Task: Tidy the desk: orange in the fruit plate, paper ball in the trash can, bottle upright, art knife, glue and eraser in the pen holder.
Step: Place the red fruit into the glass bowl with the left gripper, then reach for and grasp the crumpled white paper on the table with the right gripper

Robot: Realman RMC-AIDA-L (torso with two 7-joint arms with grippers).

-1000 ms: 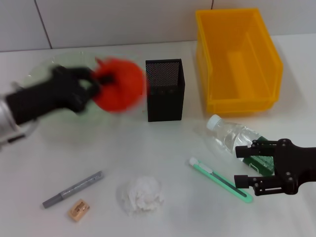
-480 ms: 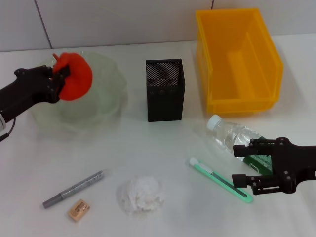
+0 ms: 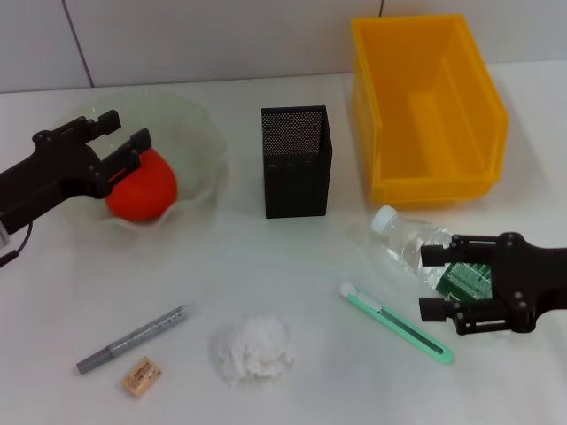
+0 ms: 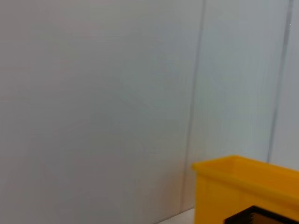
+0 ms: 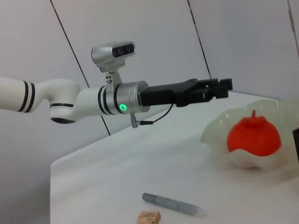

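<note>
No text, brand, number or sign can be read in any of the views. A green label (image 3: 467, 282) is seen on the lying bottle (image 3: 416, 248), partly hidden behind the right gripper (image 3: 432, 283), and whatever is printed on it cannot be made out. The eraser (image 3: 142, 375) carries a dark mark on its top face that is too small to be read. No lettering is shown on the grey glue stick (image 3: 131, 339), the green art knife (image 3: 396, 322), the black mesh pen holder (image 3: 297, 161) or the yellow bin (image 3: 425, 106). A green light (image 5: 122, 107) is lit on the left arm's wrist, with no characters beside it.
</note>
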